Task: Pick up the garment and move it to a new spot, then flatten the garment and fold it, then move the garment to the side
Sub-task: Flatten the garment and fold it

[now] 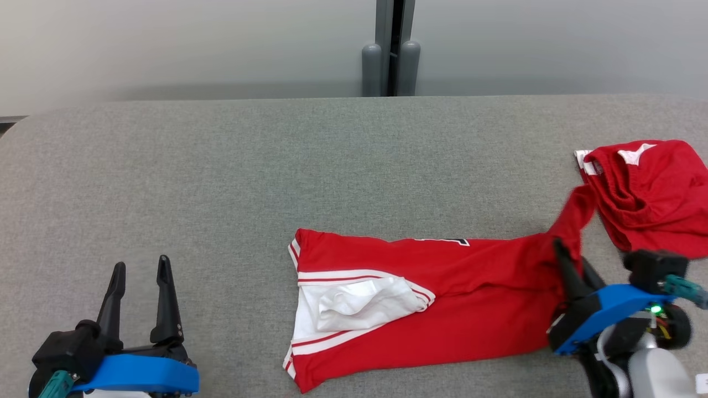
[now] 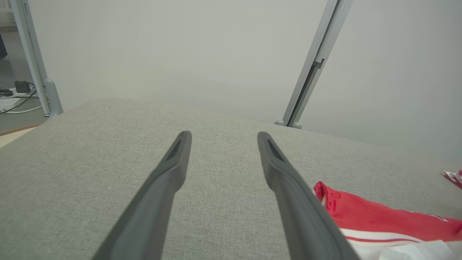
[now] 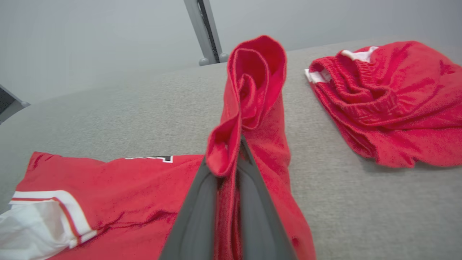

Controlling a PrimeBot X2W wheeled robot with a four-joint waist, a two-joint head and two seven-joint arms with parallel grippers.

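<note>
The garment (image 1: pixel 442 293), a red jersey with white trim, lies spread across the middle of the grey table (image 1: pixel 221 166). Its white lining shows at the left end. My right gripper (image 1: pixel 567 260) is shut on the jersey's right edge, with a strip of red cloth running up from the pinch. In the right wrist view the fingers (image 3: pixel 195 216) clamp a fold of the garment (image 3: pixel 249 90) that rises above the tips. My left gripper (image 1: pixel 141 276) stands open over bare table at the lower left, well clear of the jersey. The left wrist view has the garment (image 2: pixel 379 216) at its lower right, beside the open gripper (image 2: pixel 222 139).
A second red garment (image 1: pixel 652 193) lies crumpled at the table's right edge, just beyond my right gripper. A grey post (image 1: pixel 391 50) stands behind the table's far edge. Bare tabletop stretches to the left and to the back.
</note>
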